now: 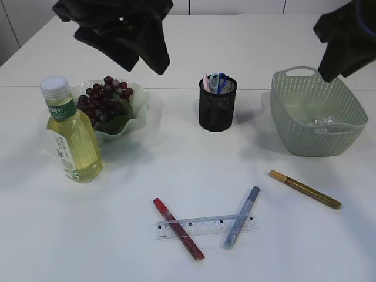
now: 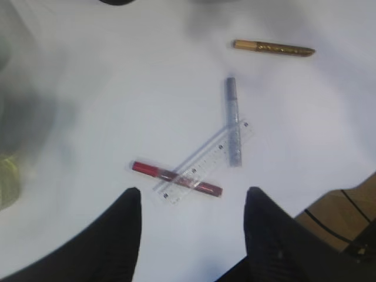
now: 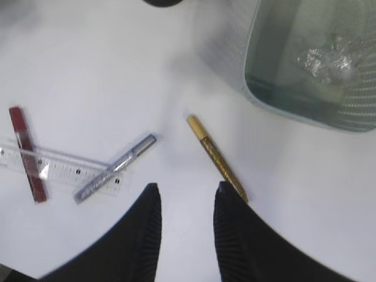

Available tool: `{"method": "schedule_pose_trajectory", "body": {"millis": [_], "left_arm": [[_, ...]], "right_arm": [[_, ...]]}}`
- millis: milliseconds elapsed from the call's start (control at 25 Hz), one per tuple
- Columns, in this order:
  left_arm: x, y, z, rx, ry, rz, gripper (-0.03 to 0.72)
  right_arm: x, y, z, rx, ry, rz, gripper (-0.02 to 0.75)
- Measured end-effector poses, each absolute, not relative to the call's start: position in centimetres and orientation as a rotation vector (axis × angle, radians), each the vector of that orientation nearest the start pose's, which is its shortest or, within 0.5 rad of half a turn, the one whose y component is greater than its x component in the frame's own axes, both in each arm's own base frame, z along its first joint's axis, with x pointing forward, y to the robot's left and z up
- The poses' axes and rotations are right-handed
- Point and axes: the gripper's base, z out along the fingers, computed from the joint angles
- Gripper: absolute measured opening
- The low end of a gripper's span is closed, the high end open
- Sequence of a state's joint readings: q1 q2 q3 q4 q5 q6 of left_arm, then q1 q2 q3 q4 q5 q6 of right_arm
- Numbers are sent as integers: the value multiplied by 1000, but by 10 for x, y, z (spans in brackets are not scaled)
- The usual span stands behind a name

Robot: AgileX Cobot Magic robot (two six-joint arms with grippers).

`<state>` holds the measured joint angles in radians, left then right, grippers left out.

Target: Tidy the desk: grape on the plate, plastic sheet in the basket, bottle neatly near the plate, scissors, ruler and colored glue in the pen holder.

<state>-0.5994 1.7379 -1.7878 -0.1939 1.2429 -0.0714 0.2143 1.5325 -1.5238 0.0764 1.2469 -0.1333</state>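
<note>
The grapes (image 1: 104, 98) lie on the pale green plate (image 1: 138, 115), with the yellow bottle (image 1: 71, 132) upright in front of it. The scissors (image 1: 218, 81) stand in the black pen holder (image 1: 217, 106). The crumpled plastic sheet (image 1: 324, 122) lies in the green basket (image 1: 317, 111). The clear ruler (image 1: 205, 226) lies on the table over the red glue pen (image 1: 178, 228) and under the silver one (image 1: 240, 217). The gold glue pen (image 1: 305, 188) lies apart at the right. My left gripper (image 2: 192, 194) is open, high above the ruler. My right gripper (image 3: 185, 189) is open high above the table.
The table's front edge and a wooden surface with cables (image 2: 343, 220) show below it in the left wrist view. Bare white tabletop lies between the bottle and the pens. The basket (image 3: 305, 64) stands just behind the gold pen.
</note>
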Motion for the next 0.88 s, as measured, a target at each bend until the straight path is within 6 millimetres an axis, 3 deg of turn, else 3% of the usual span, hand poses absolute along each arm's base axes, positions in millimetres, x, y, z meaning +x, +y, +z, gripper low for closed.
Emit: {"method": "schedule_pose_trajectory", "body": {"millis": [200, 440, 640, 880], "left_arm": [[259, -221, 382, 775, 2618, -501, 411], [243, -240, 372, 976, 2580, -429, 410], [246, -261, 346, 1159, 2568, -326, 410], [249, -291, 303, 1355, 2581, -214, 410]], "right_arm": [[274, 72, 363, -534, 2697, 145, 260], [248, 67, 373, -412, 2683, 195, 260], [229, 63, 376, -313, 2681, 219, 260], [195, 55, 359, -292, 2716, 220, 260]]}}
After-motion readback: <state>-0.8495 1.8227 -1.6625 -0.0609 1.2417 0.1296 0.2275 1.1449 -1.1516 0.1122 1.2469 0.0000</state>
